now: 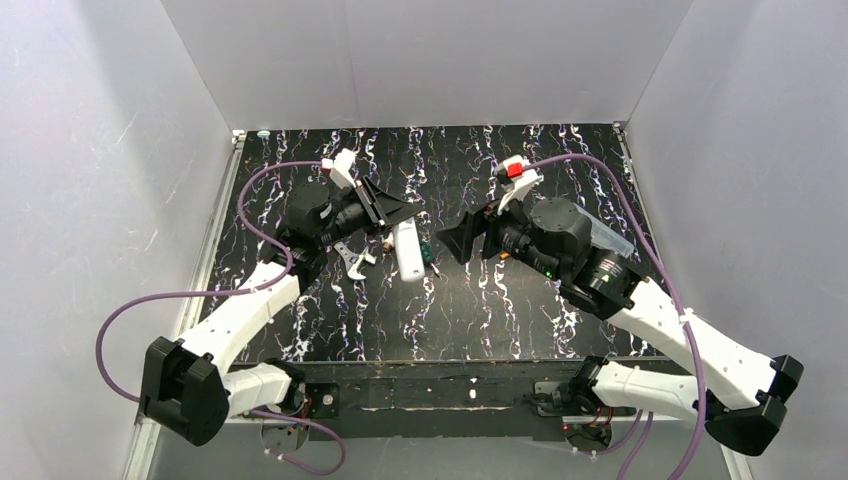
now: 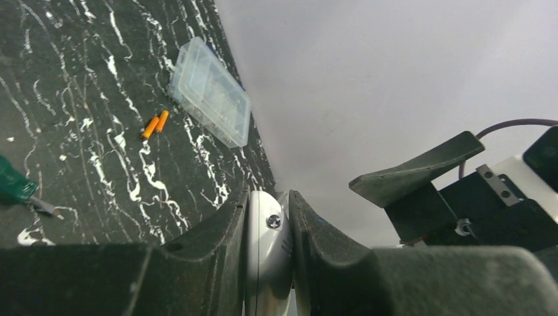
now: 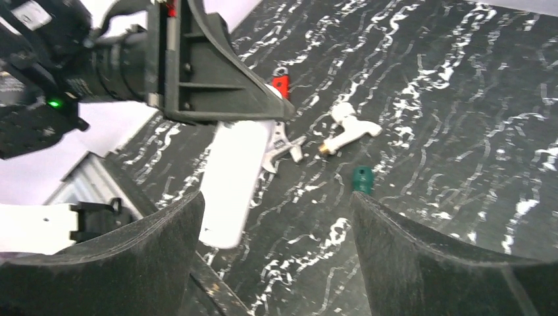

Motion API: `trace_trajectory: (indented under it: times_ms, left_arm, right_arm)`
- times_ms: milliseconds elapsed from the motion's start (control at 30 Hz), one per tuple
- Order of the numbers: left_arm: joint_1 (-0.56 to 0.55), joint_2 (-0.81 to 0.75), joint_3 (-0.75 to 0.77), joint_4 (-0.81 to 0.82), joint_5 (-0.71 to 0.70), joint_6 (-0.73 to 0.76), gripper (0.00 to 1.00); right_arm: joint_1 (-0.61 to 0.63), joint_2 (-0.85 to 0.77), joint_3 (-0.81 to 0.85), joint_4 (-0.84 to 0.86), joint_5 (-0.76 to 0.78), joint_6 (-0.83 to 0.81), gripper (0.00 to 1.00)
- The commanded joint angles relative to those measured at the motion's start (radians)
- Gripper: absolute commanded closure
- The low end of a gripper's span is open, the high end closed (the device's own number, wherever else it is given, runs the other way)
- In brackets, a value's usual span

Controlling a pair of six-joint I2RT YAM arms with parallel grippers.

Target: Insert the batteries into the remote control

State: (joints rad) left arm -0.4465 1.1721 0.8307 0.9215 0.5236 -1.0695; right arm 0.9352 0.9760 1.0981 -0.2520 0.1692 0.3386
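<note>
Black marbled table [image 1: 480,320]: my left gripper [image 1: 396,213] clamps the white remote [image 1: 407,252]. At its three o'clock my right gripper [image 1: 462,240] gapes wide, empty. Orange batteries [image 2: 155,124] lie loose.

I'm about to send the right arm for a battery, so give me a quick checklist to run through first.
1. Remote control clamped in left gripper: ok.
2. Right gripper open and empty: ok.
3. Both batteries lying free on the table, beside the clear box: ok.
4. Battery recess uncovered and facing up: cannot tell.
5. Batteries loaded in the remote: not ok, none in.
</note>
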Motion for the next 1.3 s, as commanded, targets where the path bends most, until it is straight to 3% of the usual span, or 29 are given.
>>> trace_trajectory:
  times_ms: [0,267,467,533,933,1033,1100,1200,1233,1267]
  left_arm:
    - [0.003,-0.070,0.065,-0.097,-0.027,0.098,1.00]
    - [0.003,-0.096,0.089,-0.261,-0.215,0.121,1.00]
    - [0.002,-0.052,0.079,-0.131,-0.180,-0.050,1.00]
    - [0.003,-0.026,0.075,-0.066,-0.178,-0.110,1.00]
    - [0.003,-0.023,0.094,-0.093,-0.190,-0.102,1.00]
    - [0.003,-0.021,0.089,-0.100,-0.192,-0.105,1.00]
    - [0.002,-0.023,0.085,-0.109,-0.193,-0.107,0.97]
    - [0.003,-0.021,0.080,-0.116,-0.195,-0.114,0.76]
    - [0.003,-0.021,0.076,-0.121,-0.190,-0.118,0.61]
    - [0.003,-0.021,0.076,-0.129,-0.184,-0.119,0.59]
  right_arm:
    - [-0.006,0.060,0.041,0.093,-0.087,0.104,0.11]
    - [-0.001,0.242,0.115,0.076,-0.084,0.226,0.10]
    - [-0.003,0.231,0.012,0.241,-0.260,0.178,0.12]
    - [-0.001,0.261,0.027,0.197,-0.255,0.178,0.13]
    - [0.002,0.341,0.075,0.133,-0.233,0.161,0.27]
    - [0.002,0.352,0.084,0.129,-0.241,0.153,0.38]
    - [0.002,0.353,0.085,0.130,-0.245,0.139,0.55]
    - [0.002,0.352,0.091,0.127,-0.241,0.115,0.86]
    - [0.002,0.355,0.103,0.107,-0.218,0.111,0.97]
    - [0.002,0.357,0.109,0.097,-0.210,0.114,0.99]
